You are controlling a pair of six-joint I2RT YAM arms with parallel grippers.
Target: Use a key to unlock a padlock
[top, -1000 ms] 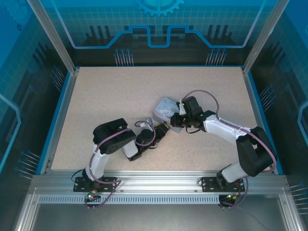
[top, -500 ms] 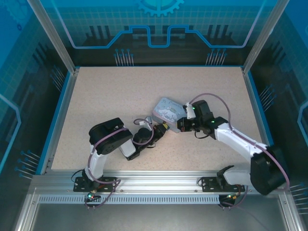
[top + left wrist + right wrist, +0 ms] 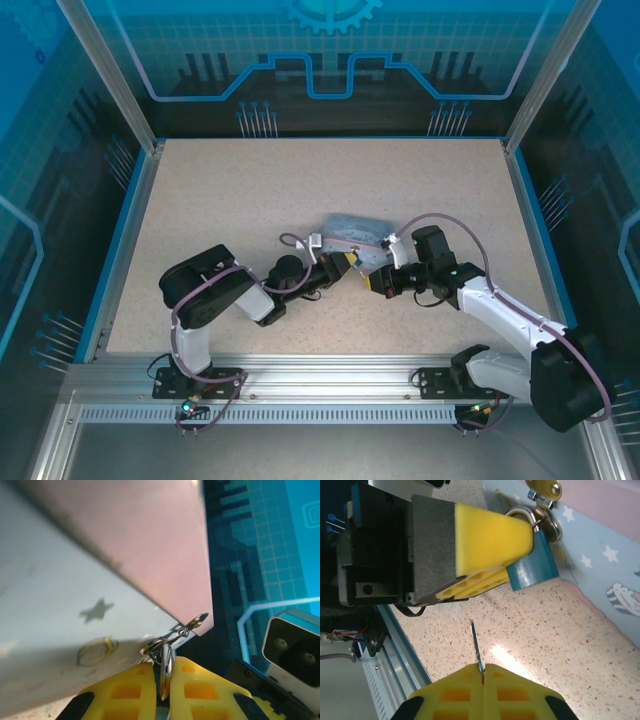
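Observation:
The teal padlock [image 3: 532,567] hangs by its thin shackle from the hasp of the pale blue tin [image 3: 600,545]. My left gripper [image 3: 165,680] is shut on the padlock's shiny shackle, right against the tin's wall [image 3: 75,580]. One of its yellow fingers [image 3: 480,545] covers the lock's upper part. My right gripper [image 3: 483,672] is shut on the key [image 3: 476,647], whose thin blade sticks out of the fingertips towards the lock, a short gap away. From above, the left gripper [image 3: 345,264] and right gripper [image 3: 372,281] meet just in front of the tin [image 3: 352,228].
The speckled table [image 3: 250,200] stretches left and behind the tin. Blue side walls [image 3: 128,230] bound it, and an aluminium rail [image 3: 395,645] runs along the near edge.
My left gripper has shut on the padlock and reached further right. The right gripper has drawn back towards the near edge with the key. The tin has turned.

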